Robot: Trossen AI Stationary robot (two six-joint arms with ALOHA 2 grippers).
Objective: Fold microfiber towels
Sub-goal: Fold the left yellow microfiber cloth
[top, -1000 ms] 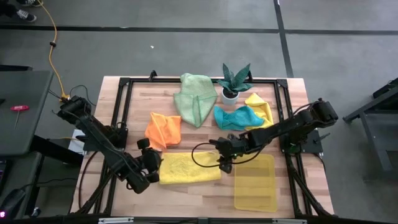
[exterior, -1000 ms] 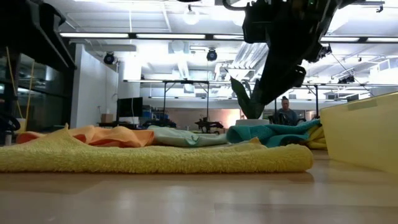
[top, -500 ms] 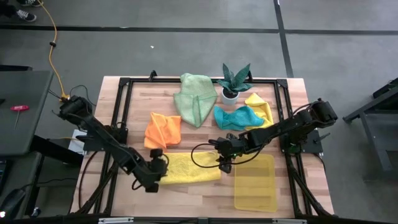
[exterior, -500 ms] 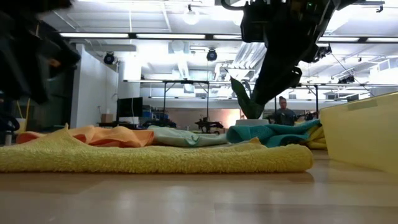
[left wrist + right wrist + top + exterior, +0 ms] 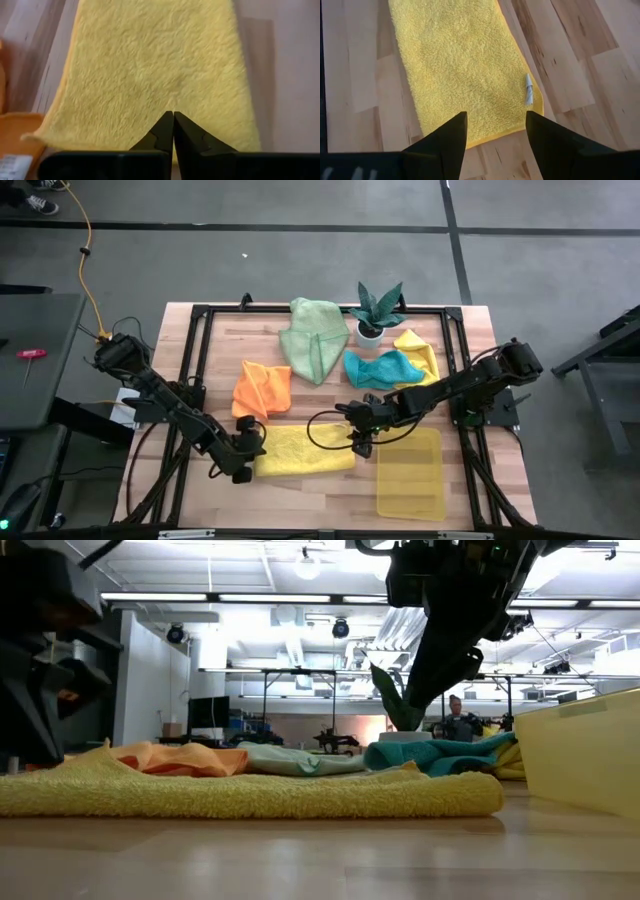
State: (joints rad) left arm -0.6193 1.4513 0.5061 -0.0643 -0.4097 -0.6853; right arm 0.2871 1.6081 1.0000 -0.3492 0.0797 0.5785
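A folded yellow towel [image 5: 303,450] lies flat on the wooden table near its front edge. My left gripper [image 5: 173,117] is shut, and its tips stand at the towel's left end [image 5: 258,452], low over the cloth [image 5: 35,730]. My right gripper [image 5: 495,125] hangs open above the towel's right end [image 5: 350,448], well clear of it [image 5: 440,670]. A small white tag [image 5: 529,89] lies on that end of the towel. My left gripper points its shut fingertips [image 5: 167,125] slanting down at the yellow towel's left end [image 5: 150,107], coming from the table's left. I cannot tell whether the tips touch the cloth. The towel lies flat and undisturbed.
Crumpled towels lie farther back: orange [image 5: 263,388], pale green [image 5: 314,337], teal [image 5: 381,367] and another yellow one [image 5: 418,350]. A potted plant [image 5: 377,310] stands at the back. A translucent yellow tray [image 5: 410,473] sits to the right of the folded towel.
My left gripper has sunk toward the table at the yellow towel's left end, tipping farther downward, and its fingers have shut. The towel has stayed where it was.
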